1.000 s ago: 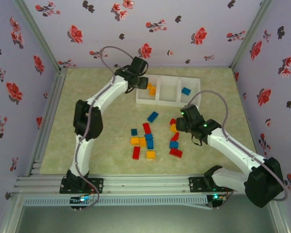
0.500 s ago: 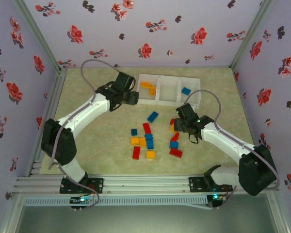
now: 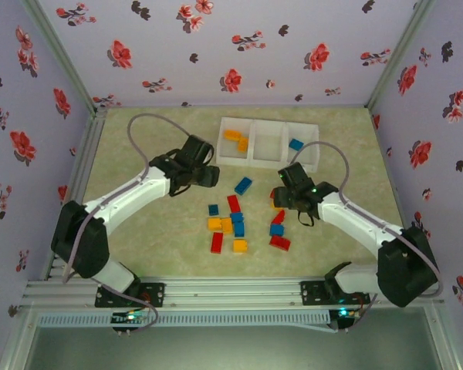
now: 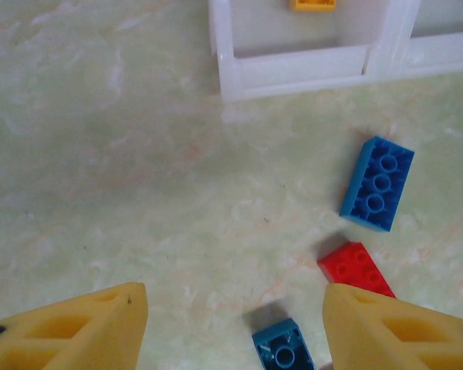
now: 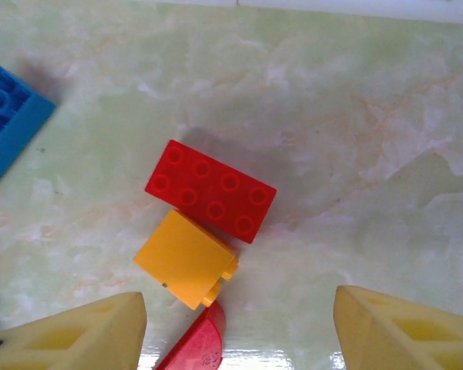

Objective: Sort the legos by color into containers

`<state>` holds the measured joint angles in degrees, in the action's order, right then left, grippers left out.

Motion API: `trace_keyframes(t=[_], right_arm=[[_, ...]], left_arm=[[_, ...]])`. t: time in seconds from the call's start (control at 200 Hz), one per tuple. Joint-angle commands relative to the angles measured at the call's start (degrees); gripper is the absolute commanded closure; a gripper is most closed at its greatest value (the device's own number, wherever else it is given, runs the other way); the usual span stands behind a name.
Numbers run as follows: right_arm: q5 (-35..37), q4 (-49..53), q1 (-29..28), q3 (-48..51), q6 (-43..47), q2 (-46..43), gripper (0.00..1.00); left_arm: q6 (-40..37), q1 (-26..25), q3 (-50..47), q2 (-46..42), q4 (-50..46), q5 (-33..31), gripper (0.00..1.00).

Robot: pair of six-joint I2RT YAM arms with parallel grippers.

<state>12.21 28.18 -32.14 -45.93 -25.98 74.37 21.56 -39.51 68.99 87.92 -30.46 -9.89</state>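
The right claw hangs open, red lego just ahead; left claw gapes too, blue lego within its span.

Tray: one, with three compartments.
Orange bricks: six; two in the left compartment, four loose on the table.
Blue bricks: six; one in the right compartment, five loose.
Red bricks: five, all loose.
Bricks in total: seventeen, as far as the top view separates them.
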Motion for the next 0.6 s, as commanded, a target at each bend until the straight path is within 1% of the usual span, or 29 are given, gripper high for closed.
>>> trace_keyframes(t=[0.0, 0.1, 0.215, 0.48, 0.595], right_arm=[[3.29, 1.16, 1.07, -2.52, -0.09, 3.14, 0.34], [3.52, 1.96, 3.14, -3.19, 0.08, 5.91, 0.36], [2.69, 1.7, 4.56, -2.94, -0.04, 8.41, 0.35], [2.79, 1.27, 6.16, -1.62, -0.65, 10.64, 0.35], [0.59, 0.37, 6.21, -1.72, 0.28, 11.87, 0.35]], left_arm=[[2.63, -0.48, -2.66, -4.21, 0.75, 0.4, 0.38], [2.98, -0.61, -4.83, -6.6, 1.4, 0.47, 0.38], [2.61, -0.6, -5.32, -7.32, 0.77, -0.62, 0.38], [2.34, -0.62, -4.96, -6.71, 0.2, -0.7, 0.38], [2.06, -0.66, -4.83, -6.78, -0.05, -0.74, 0.38]])
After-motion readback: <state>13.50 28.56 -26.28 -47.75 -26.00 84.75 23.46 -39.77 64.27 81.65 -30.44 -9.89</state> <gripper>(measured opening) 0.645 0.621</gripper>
